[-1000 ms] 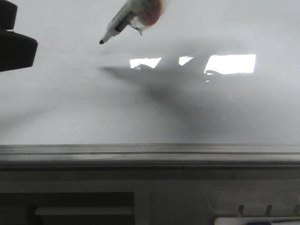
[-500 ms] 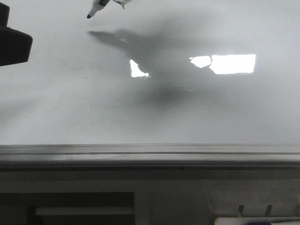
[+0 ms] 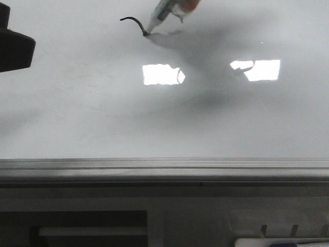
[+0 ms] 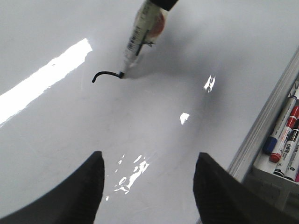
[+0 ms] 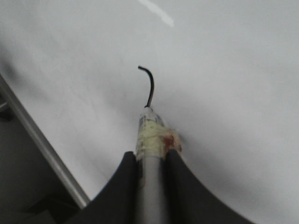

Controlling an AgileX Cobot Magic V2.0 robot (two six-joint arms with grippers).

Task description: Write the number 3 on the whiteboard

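Note:
The whiteboard (image 3: 103, 113) is glossy white-grey with bright rectangular reflections and a grey metal ledge (image 3: 164, 170) along its lower edge. My right gripper (image 5: 150, 161) is shut on a white marker (image 5: 150, 135) wrapped in yellowish tape. The marker (image 3: 163, 11) leans down from the top of the front view with its tip touching the board. A short curved black stroke (image 3: 132, 23) ends at the tip; it also shows in the left wrist view (image 4: 105, 74) and the right wrist view (image 5: 149, 86). No whole number 3 shows. My left gripper (image 4: 148, 186) is open and empty over the board.
Several spare markers (image 4: 284, 140) with blue, red and black caps lie in a tray beyond the board's ledge. The left arm's dark body (image 3: 15, 49) sits at the left edge of the front view. Below the ledge is a grey cabinet front (image 3: 92, 226).
The marker tip, lifted off the board before, has come down onto it and moved right, leaving a short curved black stroke. The left arm has barely moved.

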